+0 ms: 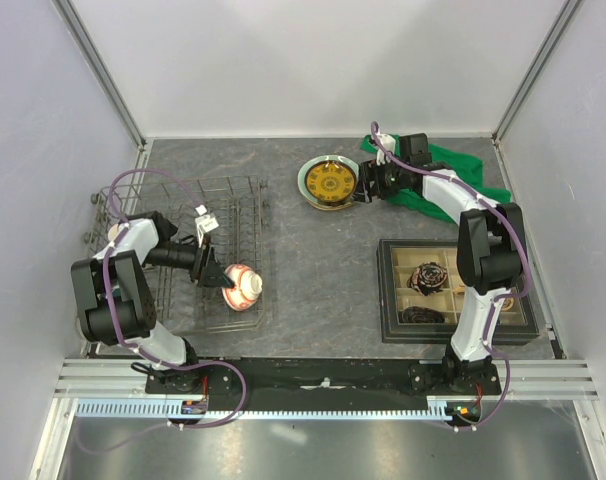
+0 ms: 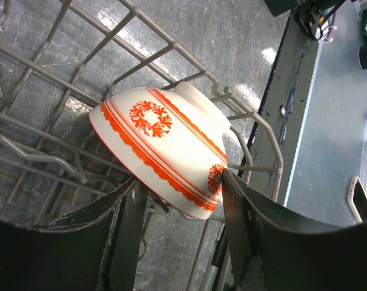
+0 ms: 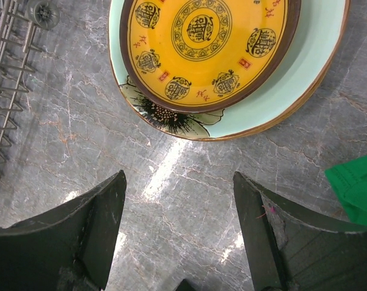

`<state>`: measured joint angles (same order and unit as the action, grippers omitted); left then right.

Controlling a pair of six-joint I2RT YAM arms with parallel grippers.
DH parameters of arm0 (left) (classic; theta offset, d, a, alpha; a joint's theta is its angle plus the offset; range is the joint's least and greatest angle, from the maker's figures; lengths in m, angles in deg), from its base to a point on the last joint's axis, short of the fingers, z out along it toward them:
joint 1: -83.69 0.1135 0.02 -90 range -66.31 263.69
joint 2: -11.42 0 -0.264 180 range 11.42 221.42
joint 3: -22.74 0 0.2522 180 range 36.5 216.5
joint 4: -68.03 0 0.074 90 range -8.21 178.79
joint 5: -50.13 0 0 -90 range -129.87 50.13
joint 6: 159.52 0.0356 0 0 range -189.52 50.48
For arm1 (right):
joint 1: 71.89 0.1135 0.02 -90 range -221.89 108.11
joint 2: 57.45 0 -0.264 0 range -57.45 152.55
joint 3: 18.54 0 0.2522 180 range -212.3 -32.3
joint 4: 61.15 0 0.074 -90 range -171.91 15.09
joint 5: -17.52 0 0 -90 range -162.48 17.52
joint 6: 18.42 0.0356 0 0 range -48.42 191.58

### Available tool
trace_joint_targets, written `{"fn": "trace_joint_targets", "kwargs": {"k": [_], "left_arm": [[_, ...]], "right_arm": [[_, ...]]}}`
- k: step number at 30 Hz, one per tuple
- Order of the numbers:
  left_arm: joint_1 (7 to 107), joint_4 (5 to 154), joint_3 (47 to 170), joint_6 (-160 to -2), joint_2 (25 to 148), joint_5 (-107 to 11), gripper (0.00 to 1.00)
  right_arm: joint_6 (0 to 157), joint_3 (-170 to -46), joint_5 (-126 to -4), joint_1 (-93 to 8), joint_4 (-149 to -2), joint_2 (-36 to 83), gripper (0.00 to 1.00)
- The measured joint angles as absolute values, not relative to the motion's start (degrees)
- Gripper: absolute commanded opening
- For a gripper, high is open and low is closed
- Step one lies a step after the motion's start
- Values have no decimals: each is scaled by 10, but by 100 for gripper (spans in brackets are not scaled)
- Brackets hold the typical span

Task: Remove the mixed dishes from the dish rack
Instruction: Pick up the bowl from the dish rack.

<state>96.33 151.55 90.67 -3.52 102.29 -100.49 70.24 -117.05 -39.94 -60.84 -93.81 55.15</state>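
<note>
Left gripper: jaws wide apart, straddling the red-and-white patterned bowl lying on its side in the dish rack; firm grip undeterminable. Right gripper: jaws apart, empty, over the table beside the yellow-gold patterned plate, stacked on the pale green plate.

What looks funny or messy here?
The red-and-white bowl lies tipped on its side at the dish rack's near right corner, not slotted between tines. A green cloth sits bunched at the table's far right. Nothing looks spilled or broken.
</note>
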Motion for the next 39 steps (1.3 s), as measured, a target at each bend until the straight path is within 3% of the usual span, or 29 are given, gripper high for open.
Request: {"fn": "trace_joint_targets", "kwargs": {"k": [12, 26, 34, 39], "left_arm": [[948, 1523, 924, -46, 1056, -1006, 55], [945, 1599, 953, -12, 1103, -1017, 21], [940, 1613, 954, 6, 1104, -1020, 6], [940, 1615, 954, 14, 1104, -1020, 2]], "right_arm": [[700, -1171, -399, -616, -938, 553, 79], [698, -1171, -399, -622, -938, 560, 79], [698, -1171, -399, -624, -938, 560, 79], [698, -1171, -399, -625, -938, 560, 79]]}}
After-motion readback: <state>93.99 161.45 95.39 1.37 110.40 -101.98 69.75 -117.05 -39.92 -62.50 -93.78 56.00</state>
